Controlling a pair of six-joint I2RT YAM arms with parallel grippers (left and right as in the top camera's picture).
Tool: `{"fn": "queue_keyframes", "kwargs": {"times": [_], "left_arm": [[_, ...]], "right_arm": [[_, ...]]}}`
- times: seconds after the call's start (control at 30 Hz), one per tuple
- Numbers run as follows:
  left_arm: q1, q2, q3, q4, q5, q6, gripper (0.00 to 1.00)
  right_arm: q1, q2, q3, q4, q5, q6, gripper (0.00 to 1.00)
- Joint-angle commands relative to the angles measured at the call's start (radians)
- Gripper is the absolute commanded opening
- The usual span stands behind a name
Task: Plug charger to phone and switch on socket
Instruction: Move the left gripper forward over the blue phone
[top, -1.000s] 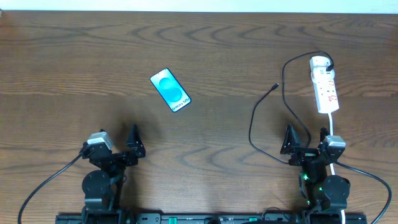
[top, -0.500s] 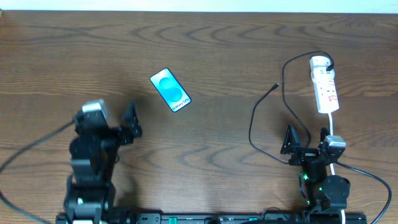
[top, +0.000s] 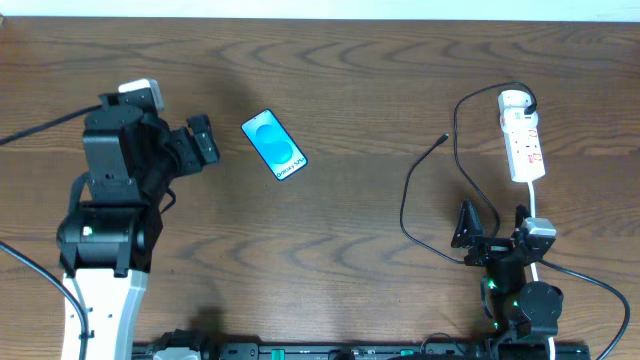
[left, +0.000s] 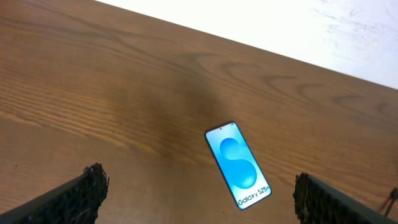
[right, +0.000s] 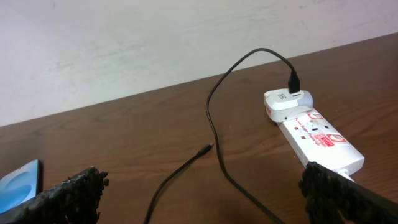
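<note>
The phone (top: 274, 146) lies flat on the wooden table, cyan screen up, its white text band toward the front right; it also shows in the left wrist view (left: 238, 165) and at the left edge of the right wrist view (right: 17, 184). My left gripper (top: 198, 141) is open and empty, just left of the phone and above the table. The white socket strip (top: 523, 142) lies at the far right, with the white adapter (top: 514, 100) plugged into its far end. The thin black charger cable (top: 410, 190) loops across the table to its plug tip (top: 444, 139). My right gripper (top: 492, 226) is open and empty, near the front edge.
The socket's white cord (top: 535, 203) runs down toward the right arm's base. A thicker black arm cable (top: 590, 283) curves at the front right. A pale wall (right: 155, 37) runs behind the table's far edge.
My left arm has risen from the front left and swung forward toward the phone, its open gripper now close to the phone's left side. The right arm, phone and cable have not moved.
</note>
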Motion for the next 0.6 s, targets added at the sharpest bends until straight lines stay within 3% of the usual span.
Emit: {"fn": "queue_keyframes", "kwargs": {"times": [0.0,0.57], "left_arm": [[-0.005,0.029,0.05,-0.01,0.009,-0.002,0.98],[-0.084,0.086,0.148,0.032,-0.003,-0.045,0.98]], "right_arm": [[0.008,-0.006,-0.002,-0.003,0.009,-0.012,0.99],[0.008,-0.006,-0.002,-0.003,0.009,-0.012,0.99]]}}
